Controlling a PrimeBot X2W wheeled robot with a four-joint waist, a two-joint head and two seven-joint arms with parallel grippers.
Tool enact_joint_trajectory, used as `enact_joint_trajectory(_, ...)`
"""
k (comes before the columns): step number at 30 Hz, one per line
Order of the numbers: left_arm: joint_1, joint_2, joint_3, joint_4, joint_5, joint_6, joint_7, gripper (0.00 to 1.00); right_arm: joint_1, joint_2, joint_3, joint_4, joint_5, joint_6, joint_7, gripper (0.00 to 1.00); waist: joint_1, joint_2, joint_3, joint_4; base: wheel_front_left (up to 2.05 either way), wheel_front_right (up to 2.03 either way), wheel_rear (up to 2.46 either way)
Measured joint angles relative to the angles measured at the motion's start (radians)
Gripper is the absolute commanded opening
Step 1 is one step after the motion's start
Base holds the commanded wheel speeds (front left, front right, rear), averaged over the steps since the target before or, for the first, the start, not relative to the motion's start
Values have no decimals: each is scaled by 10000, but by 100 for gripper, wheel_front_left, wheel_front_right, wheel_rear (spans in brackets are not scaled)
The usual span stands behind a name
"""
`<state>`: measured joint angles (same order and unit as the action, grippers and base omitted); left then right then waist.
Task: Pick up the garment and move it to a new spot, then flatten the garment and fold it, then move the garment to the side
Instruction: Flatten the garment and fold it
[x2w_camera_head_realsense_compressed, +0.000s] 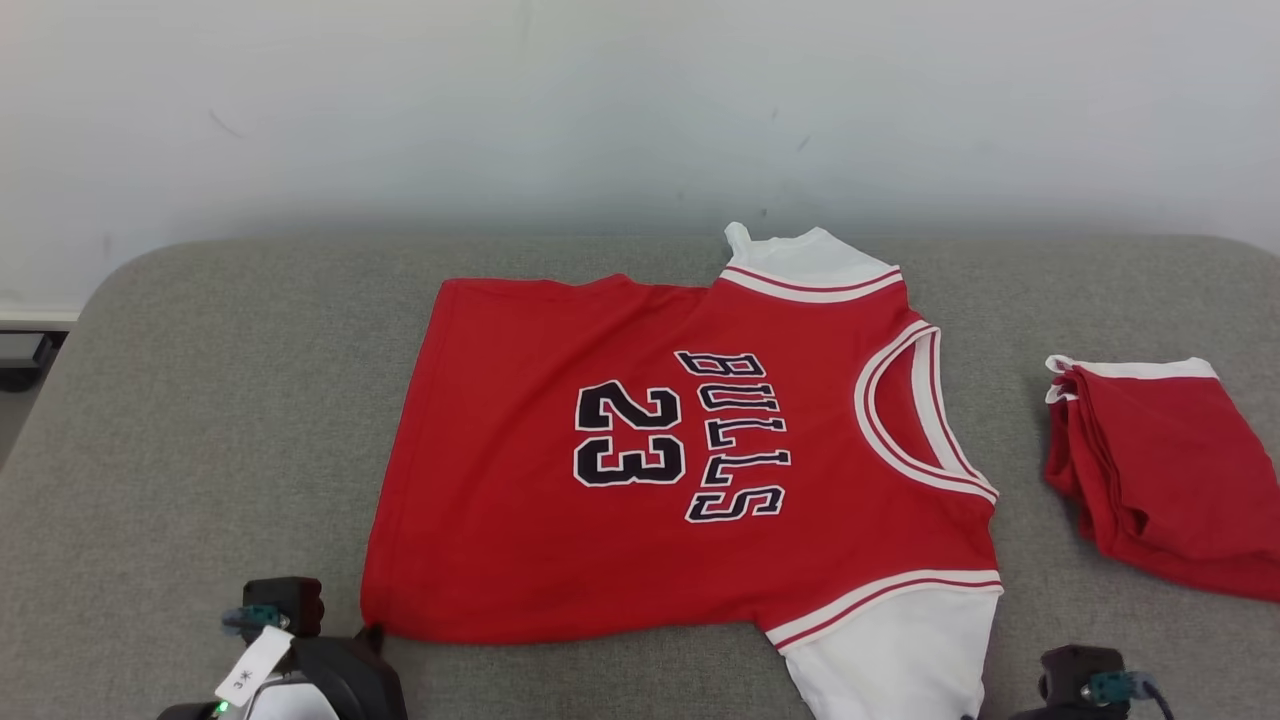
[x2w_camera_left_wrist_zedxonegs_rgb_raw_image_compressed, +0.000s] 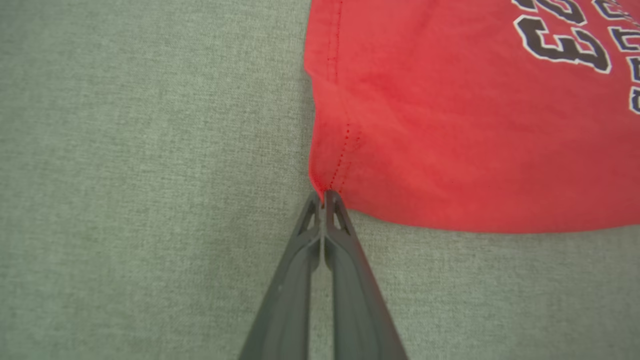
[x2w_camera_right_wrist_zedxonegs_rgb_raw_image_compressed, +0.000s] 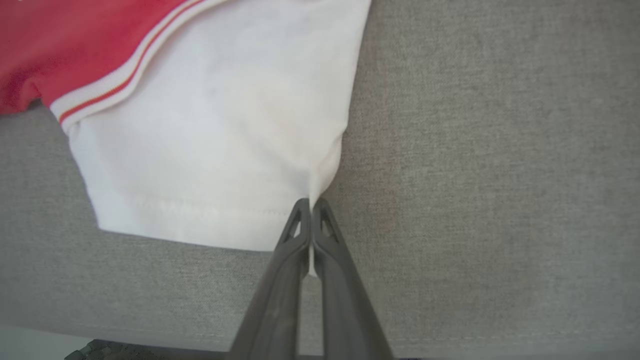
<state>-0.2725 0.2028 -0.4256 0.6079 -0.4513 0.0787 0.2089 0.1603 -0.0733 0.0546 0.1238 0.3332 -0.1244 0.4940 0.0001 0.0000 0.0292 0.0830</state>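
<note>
Left jaws closed on jersey (x2w_camera_left_wrist_zedxonegs_rgb_raw_image_compressed: 450, 125) hem corner, right jaws closed on white sleeve (x2w_camera_right_wrist_zedxonegs_rgb_raw_image_compressed: 215, 135) corner

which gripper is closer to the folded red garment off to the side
Right. The right gripper pinches the jersey by its white sleeve, nearest the folded red garment; the left gripper pinches the far hem corner.

grey fabric surface (x2w_camera_head_realsense_compressed: 200, 420), pale wall (x2w_camera_head_realsense_compressed: 400, 100)
</note>
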Motion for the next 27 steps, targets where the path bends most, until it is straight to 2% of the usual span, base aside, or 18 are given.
enact_joint_trajectory(11,-370,-13,255,-437,-77,-2,-351,0,-95,56,-508,-1670,617,12,-199,0,0,0,65,16,0,0,0)
enact_joint_trajectory(14,-452,59,351,-537,-130,0,-420,0,-546,58,-537,-1979,968,173,-178,0,0,0,121,-47,0,0,0)
enact_joint_trajectory(20,-1109,35,328,-593,-130,-10,-364,0,-1615,-203,-867,-2178,1072,219,2,0,0,0,280,-135,0,0,0)
enact_joint_trajectory(27,-1686,38,314,-458,-125,-15,-125,0,-2820,-228,-1035,-1730,1306,203,184,0,0,0,562,-141,0,0,0)
